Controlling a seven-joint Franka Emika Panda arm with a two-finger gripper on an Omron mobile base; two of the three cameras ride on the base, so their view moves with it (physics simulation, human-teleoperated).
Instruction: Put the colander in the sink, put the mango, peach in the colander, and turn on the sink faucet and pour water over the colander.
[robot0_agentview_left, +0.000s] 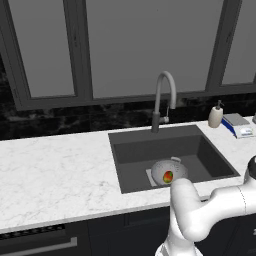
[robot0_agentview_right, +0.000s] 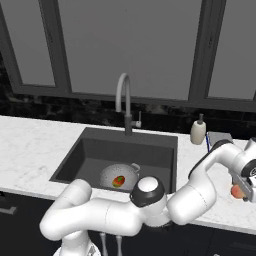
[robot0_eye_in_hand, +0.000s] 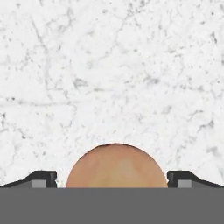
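Peach (robot0_eye_in_hand: 116, 166) sits between the wide-open pincer (robot0_eye_in_hand: 112, 179) tips on bare marble counter (robot0_eye_in_hand: 112, 65).

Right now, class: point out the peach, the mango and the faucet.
peach (robot0_eye_in_hand: 116, 166): hand view, middle of its rounded top.
mango (robot0_agentview_left: 168, 176): left base view, its red-green side.
faucet (robot0_agentview_right: 123, 82): right base view, arched spout.

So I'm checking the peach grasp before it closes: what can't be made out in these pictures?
- Peach: its lower half is cut off at the hand view's bottom, so contact with the counter is unseen.
- Tool: cut by the right base view's edge; the fingertips barely show in the hand view.
- Mango: too small to tell how it sits in the colander.
- Sink front: hidden by the arm.
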